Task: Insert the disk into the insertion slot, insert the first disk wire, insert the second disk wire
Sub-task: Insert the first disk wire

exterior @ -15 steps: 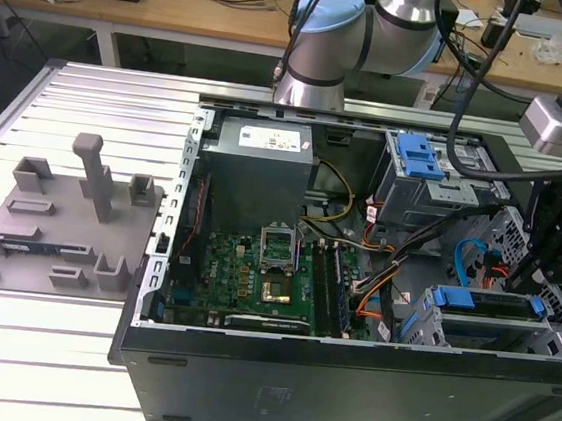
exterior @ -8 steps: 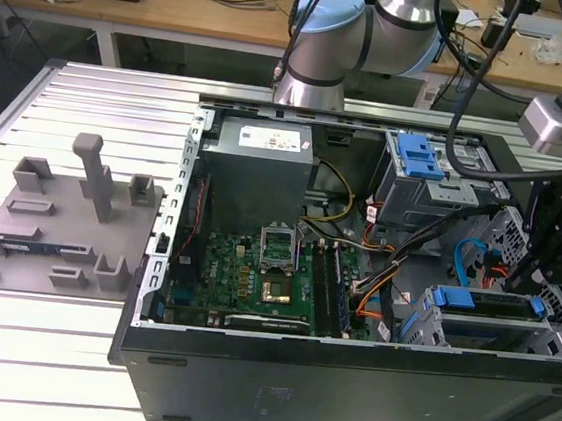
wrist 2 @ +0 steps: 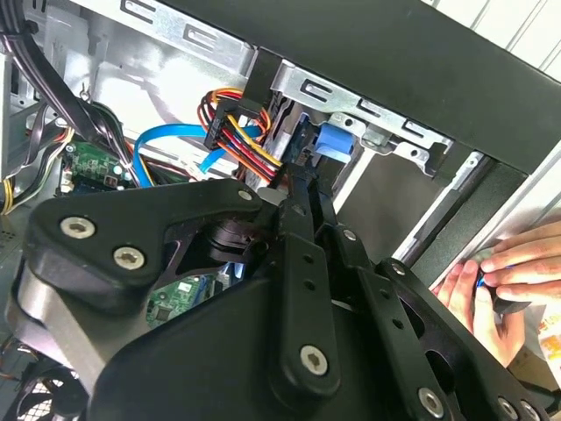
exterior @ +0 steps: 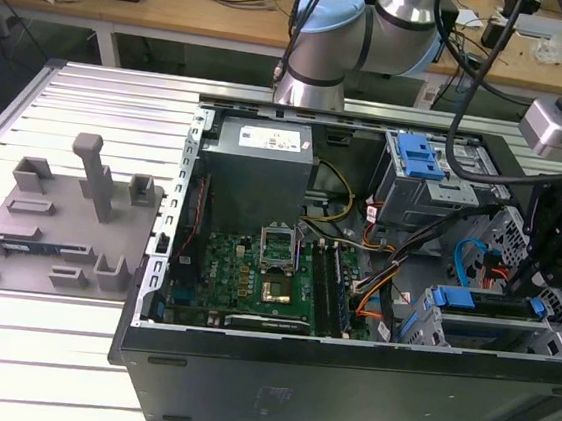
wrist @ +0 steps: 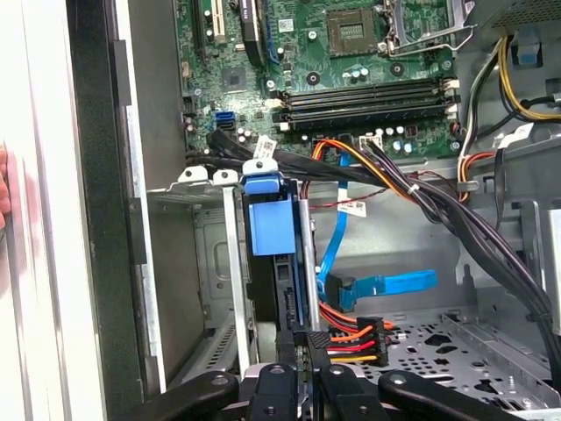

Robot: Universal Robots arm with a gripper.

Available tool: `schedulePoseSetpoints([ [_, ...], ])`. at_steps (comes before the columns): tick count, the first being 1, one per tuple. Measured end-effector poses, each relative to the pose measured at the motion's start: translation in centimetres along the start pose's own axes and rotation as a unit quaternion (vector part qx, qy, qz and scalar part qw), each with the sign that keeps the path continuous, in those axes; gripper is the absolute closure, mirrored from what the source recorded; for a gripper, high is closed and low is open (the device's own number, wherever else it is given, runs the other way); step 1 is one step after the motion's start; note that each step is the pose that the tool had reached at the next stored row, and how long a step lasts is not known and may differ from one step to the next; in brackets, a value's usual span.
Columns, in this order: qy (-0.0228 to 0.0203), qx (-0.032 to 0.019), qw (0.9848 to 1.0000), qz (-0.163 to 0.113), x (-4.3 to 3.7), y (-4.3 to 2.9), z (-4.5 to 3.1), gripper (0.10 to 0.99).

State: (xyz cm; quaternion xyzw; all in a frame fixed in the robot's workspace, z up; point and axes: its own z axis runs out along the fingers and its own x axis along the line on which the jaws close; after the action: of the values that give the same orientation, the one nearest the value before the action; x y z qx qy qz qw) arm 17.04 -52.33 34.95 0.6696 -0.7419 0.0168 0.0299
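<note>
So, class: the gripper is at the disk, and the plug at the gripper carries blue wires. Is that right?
Not quite. The plug at the gripper, by the disk, carries red, orange, yellow and black wires, as the first wrist view shows. The blue cable is a separate one.

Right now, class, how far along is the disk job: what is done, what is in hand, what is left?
Done: the disk sits in the slot, its blue carrier end showing. In hand: the gripper looks closed on the red-and-yellow wire at the disk's end; whether its plug is seated I cannot tell. Left: the blue wire hangs loose, its plug in nothing.
</note>
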Motion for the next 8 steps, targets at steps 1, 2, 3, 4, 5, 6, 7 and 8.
schedulePoseSetpoints([
  [1,0.0000,0.0000,1.0000,0.000,0.02,0.00,0.04,0.922],
  [2,0.0001,0.0000,1.0000,0.000,0.03,-0.01,0.08,0.922],
  [3,0.0000,0.0000,1.0000,0.000,0.03,-0.01,0.12,0.922],
  [4,0.0000,0.0000,1.0000,0.000,0.03,-0.01,0.14,0.922],
  [5,0.0000,0.0000,1.0000,0.000,0.04,-0.01,0.17,0.922],
  [6,0.0000,0.0000,1.0000,0.000,0.05,-0.01,0.20,0.922],
  [7,0.0000,0.0000,1.0000,0.000,0.06,-0.01,0.23,0.922],
  [8,0.0000,0.0000,1.0000,0.000,0.06,-0.01,0.25,0.922],
])
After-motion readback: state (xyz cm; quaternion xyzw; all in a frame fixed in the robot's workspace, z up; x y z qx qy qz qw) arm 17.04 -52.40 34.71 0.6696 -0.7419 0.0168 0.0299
